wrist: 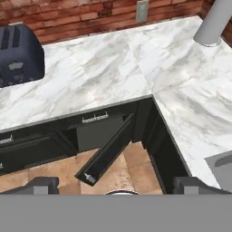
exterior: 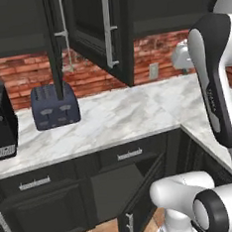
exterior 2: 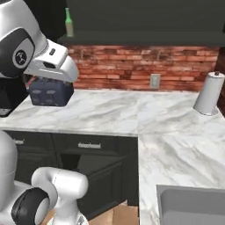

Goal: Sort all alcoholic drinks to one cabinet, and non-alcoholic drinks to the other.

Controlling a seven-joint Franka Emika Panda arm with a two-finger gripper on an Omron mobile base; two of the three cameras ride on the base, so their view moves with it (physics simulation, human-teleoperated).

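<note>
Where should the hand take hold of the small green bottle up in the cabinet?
Probably around the body of the green bottle, below its slim neck, coming level from the open front: it stands upright on the upper cabinet's shelf, so a sideways pinch fits best.

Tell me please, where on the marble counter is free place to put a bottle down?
The widest bare patch of the counter lies between the toaster and the paper towel roll, in front of the wall outlet. The corner strip toward the sink is also bare. It is crowded only at the left end, where a black appliance stands beside the toaster.
</note>
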